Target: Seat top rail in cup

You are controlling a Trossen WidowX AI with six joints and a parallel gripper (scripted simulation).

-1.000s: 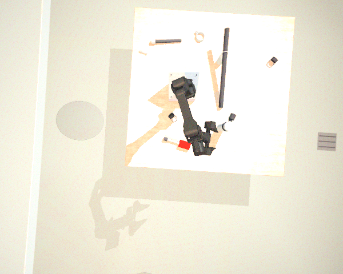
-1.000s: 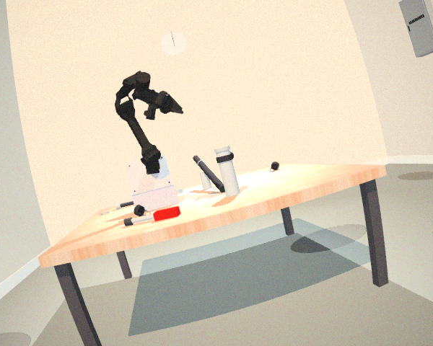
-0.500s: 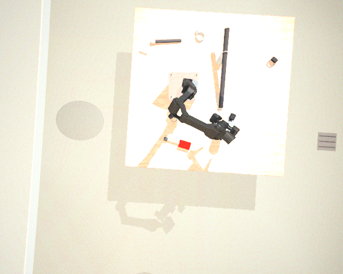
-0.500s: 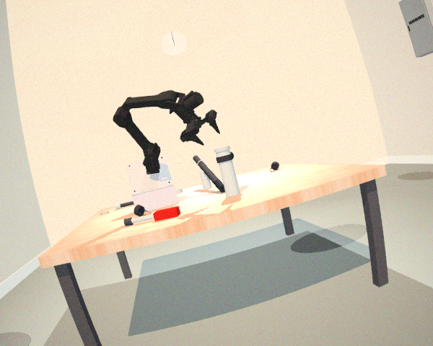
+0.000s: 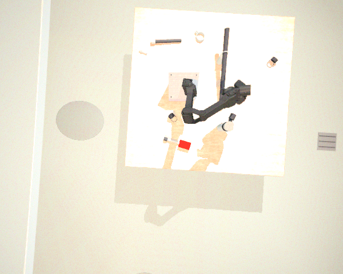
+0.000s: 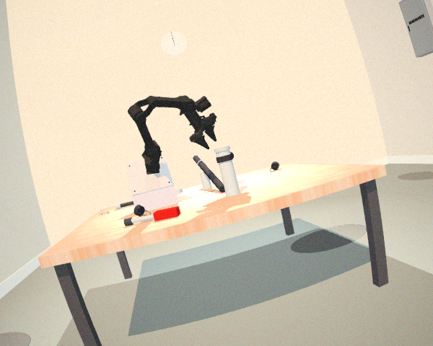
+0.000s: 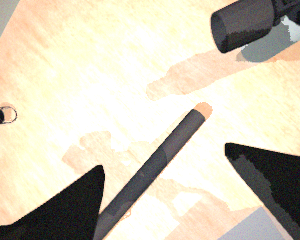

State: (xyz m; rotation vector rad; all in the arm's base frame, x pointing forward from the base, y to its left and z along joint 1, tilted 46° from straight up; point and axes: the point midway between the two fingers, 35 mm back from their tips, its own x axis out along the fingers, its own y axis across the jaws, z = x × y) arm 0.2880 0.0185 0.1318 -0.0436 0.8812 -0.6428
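Note:
The dark top rail [image 5: 225, 41] [image 6: 209, 174] [image 7: 140, 180] slants down through the white loop [image 5: 224, 51] at the small post [image 6: 206, 181]. Its cut end is low, near the foot of the big white post [image 6: 229, 179], outside the cup. The black brace band [image 6: 224, 158] sits high on that post, just below its cap. The dark end cup [image 5: 232, 117] [image 7: 247, 25] hangs beside the post, mouth open. My gripper [image 6: 212, 144] [image 7: 165, 159] is wide open and empty, above the rail and clear of it. In the top view the arm hides its fingertips.
A tool with a red block [image 5: 184, 144] [image 6: 167, 213] and a black-ended ring clamp [image 5: 172, 117] [image 6: 138, 210] lie near the front left. A pale perforated plate [image 5: 176, 88] is by the arm's base. A pale ring and a dark rod [image 5: 168, 41] are farther back.

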